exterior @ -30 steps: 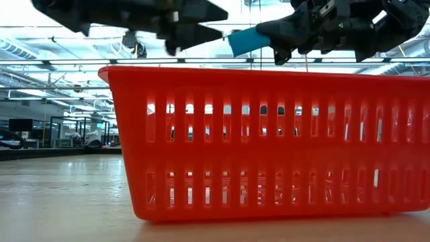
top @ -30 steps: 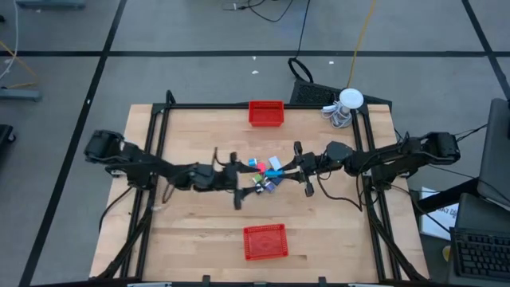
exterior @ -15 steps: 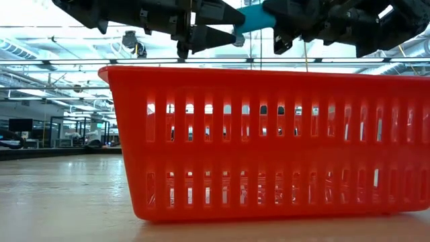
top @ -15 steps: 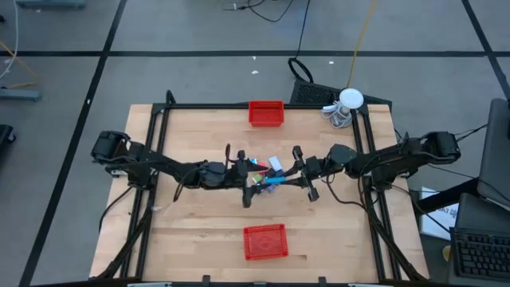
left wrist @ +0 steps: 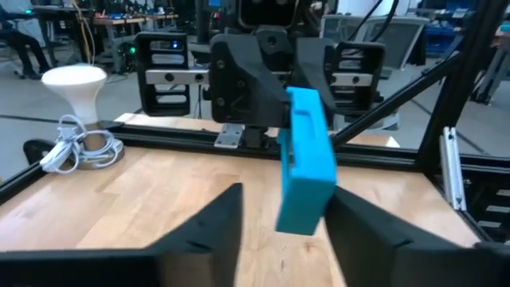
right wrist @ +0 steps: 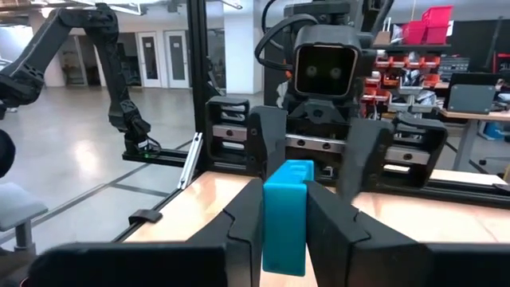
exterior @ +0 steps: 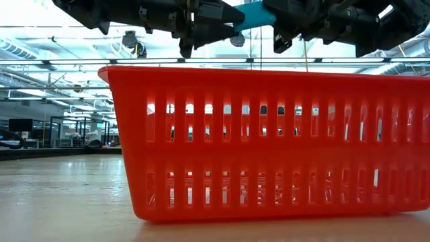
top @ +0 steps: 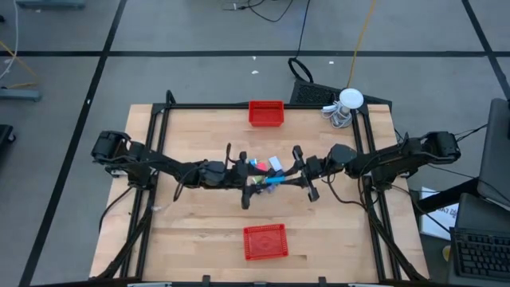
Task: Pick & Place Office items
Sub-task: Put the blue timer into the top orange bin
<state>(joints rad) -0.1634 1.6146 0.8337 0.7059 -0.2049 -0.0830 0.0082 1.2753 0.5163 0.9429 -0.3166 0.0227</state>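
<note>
While the right hand grips the blue block, left hand fingers flank it, grip unclear.

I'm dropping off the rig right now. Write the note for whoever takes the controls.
Right claw: shut on the blue block, held in the air above mid-table.
Left claw: facing it, open, fingers either side of the block's free end, not clamped.
Small items: piled on the table under the claws.
Done: block lifted and offered for handover.
Left: close the left claw, release the right, likely drop the block in a red basket, then clear the pile.
</note>
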